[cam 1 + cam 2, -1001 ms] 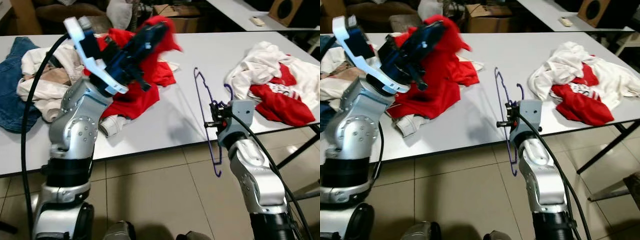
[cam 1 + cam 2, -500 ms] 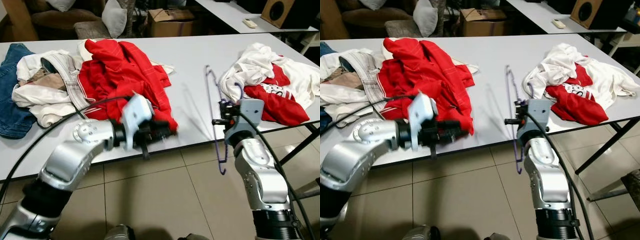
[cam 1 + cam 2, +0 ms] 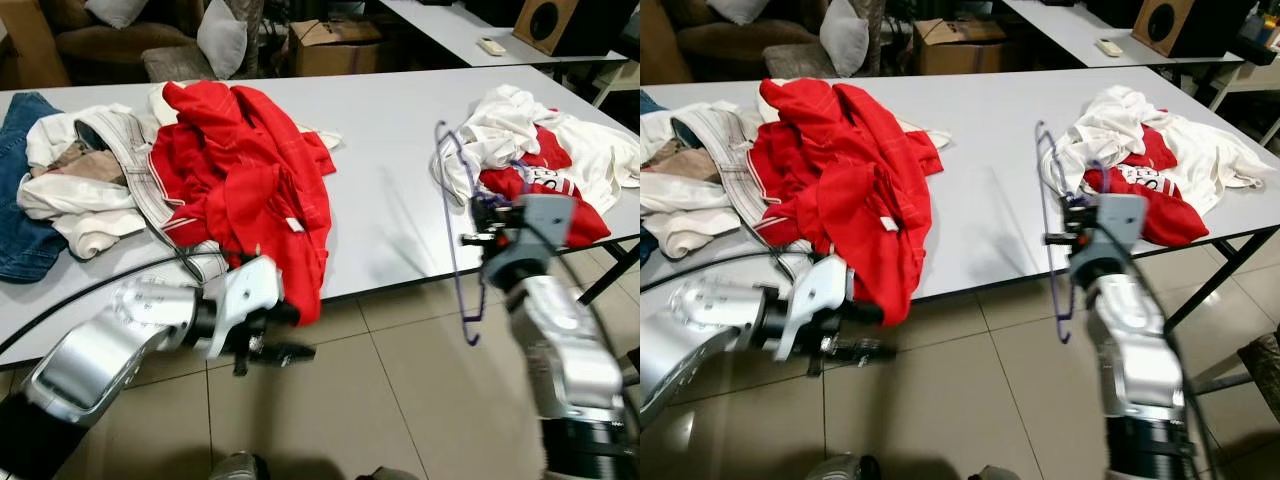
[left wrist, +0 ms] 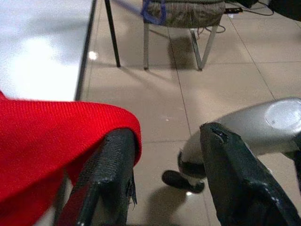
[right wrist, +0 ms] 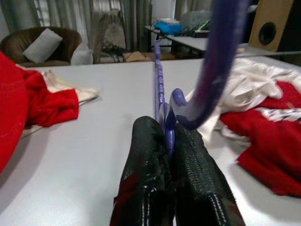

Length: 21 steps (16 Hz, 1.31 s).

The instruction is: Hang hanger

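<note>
Purple wire hanger point(image 3: 452, 232) pinched in closed right hand point(image 5: 170, 141); left hand point(image 4: 160, 160) open, empty, beside knitted red garment point(image 3: 245, 185) overhanging smooth white worktop point(image 3: 390, 130).

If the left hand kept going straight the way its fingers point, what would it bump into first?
Probably nothing on the table. The left hand, open, sits below the table edge beside the hanging red cloth, pointing across the floor. Ahead lie bare tiles, then chair legs farther off; depth is hard to judge.
</note>
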### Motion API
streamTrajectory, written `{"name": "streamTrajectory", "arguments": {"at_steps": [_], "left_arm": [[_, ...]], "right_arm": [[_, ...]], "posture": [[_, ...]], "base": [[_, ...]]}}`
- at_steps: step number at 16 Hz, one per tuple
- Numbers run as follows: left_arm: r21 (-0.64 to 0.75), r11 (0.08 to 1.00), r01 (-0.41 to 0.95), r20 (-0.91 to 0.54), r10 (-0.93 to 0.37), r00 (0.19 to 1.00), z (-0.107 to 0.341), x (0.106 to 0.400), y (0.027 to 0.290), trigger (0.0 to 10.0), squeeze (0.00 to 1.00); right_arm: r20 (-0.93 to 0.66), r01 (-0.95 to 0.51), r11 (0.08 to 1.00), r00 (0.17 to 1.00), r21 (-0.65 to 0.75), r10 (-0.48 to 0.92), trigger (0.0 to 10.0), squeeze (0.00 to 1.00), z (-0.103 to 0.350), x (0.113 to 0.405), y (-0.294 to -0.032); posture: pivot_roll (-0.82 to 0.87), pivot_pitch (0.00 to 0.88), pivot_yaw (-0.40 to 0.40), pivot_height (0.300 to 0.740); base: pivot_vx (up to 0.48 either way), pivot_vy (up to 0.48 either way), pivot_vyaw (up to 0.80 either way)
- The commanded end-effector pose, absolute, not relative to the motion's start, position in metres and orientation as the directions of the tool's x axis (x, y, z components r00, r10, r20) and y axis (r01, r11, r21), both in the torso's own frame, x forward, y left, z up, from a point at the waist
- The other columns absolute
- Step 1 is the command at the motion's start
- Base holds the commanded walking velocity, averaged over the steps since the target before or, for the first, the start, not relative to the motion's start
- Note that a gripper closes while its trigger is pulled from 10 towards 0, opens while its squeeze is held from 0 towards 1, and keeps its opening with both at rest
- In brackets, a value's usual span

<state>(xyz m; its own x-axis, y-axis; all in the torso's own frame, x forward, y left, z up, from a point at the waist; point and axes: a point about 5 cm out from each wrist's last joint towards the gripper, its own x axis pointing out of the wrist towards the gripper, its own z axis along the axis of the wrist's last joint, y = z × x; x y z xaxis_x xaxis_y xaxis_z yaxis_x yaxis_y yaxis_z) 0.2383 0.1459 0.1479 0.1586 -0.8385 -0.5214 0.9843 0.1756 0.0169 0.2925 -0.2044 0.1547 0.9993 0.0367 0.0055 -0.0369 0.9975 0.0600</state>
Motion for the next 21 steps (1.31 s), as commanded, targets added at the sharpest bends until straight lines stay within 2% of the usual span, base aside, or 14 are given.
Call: {"name": "streamTrajectory", "arguments": {"at_steps": [1,2,4,5,7,8,10,11,13,16,18,20,21], "left_arm": [[0.013,0.184,0.983,-0.554,-0.817,0.16,0.142,0.235,0.151,10.0,1.0],[0.022,0.216,0.976,-0.558,-0.808,0.191,0.14,0.236,0.154,10.0,1.0],[0.073,0.37,0.926,-0.472,-0.806,0.359,0.143,0.253,0.159,10.0,1.0],[0.05,0.461,0.886,-0.389,-0.808,0.442,0.149,0.262,0.161,10.0,1.0],[-0.003,0.547,0.837,-0.266,-0.807,0.527,0.159,0.271,0.163,10.0,1.0],[-0.095,0.583,0.807,-0.17,-0.808,0.564,0.163,0.274,0.163,10.0,1.0],[-0.122,0.613,0.781,-0.177,-0.788,0.59,0.158,0.279,0.159,10.0,1.0],[-0.094,0.689,0.719,-0.2,-0.72,0.664,0.154,0.291,0.156,10.0,1.0],[-0.039,0.767,0.64,-0.162,-0.637,0.754,0.161,0.308,0.155,10.0,1.0],[0.015,0.825,0.565,-0.188,-0.553,0.812,0.161,0.328,0.135,10.0,1.0],[0.02,0.915,0.403,-0.207,-0.391,0.897,0.157,0.343,0.139,10.0,1.0],[-0.007,0.926,0.377,-0.206,-0.37,0.906,0.155,0.346,0.137,10.0,1.0],[-0.043,0.922,0.386,-0.189,-0.387,0.903,0.153,0.346,0.131,10.0,0.0]], "right_arm": [[0.025,-0.033,0.998,0.999,0.056,0.032,10.0,0.0,0.159,0.286,-0.216],[0.035,-0.058,0.996,0.998,0.069,0.056,10.0,0.0,0.161,0.282,-0.219],[0.047,-0.103,0.988,0.994,0.111,0.098,10.0,0.0,0.162,0.276,-0.219],[0.047,-0.14,0.981,0.99,0.132,0.135,10.0,0.0,0.161,0.274,-0.216],[0.036,-0.176,0.974,0.984,0.141,0.173,10.0,0.0,0.159,0.273,-0.211],[0.016,-0.169,0.977,0.986,0.131,0.168,10.0,0.0,0.156,0.274,-0.209],[0.011,-0.168,0.977,0.986,0.134,0.168,10.0,0.0,0.155,0.275,-0.204],[0.003,-0.172,0.977,0.985,0.124,0.173,10.0,0.0,0.154,0.275,-0.201],[-0.013,-0.159,0.982,0.987,0.106,0.161,10.0,0.0,0.152,0.273,-0.201],[-0.031,-0.115,0.988,0.992,0.106,0.119,10.0,0.0,0.149,0.274,-0.203],[-0.043,-0.06,0.991,0.997,0.117,0.065,10.0,0.0,0.147,0.272,-0.205],[-0.064,-0.04,0.991,0.997,0.126,0.048,10.0,0.0,0.142,0.268,-0.206],[-0.082,-0.055,0.992,0.995,0.116,0.065,10.0,0.0,0.139,0.265,-0.203]], "posture": [[-0.14,0.0,-0.027,0.74],[-0.15,0.0,-0.028,0.74],[-0.15,0.0,-0.031,0.74],[-0.14,0.0,-0.034,0.74],[-0.14,0.0,-0.036,0.74],[-0.14,0.0,-0.038,0.74],[-0.14,0.0,-0.039,0.74],[-0.14,0.0,-0.039,0.74],[-0.15,0.0,-0.036,0.74],[-0.16,0.0,-0.035,0.74],[-0.17,0.0,-0.029,0.74],[-0.17,0.0,-0.027,0.74],[-0.18,0.0,-0.023,0.74]], "base": [[0.0,0.0,0.0],[0.0,0.0,0.0],[0.0,0.0,0.0],[0.0,0.0,0.0],[0.0,0.0,0.0],[0.0,0.0,0.0],[0.0,0.0,0.0],[0.0,0.0,0.0],[0.0,0.0,0.0],[0.0,0.0,0.0],[0.0,0.0,0.0],[0.0,0.0,0.0],[0.0,0.0,0.0]]}}
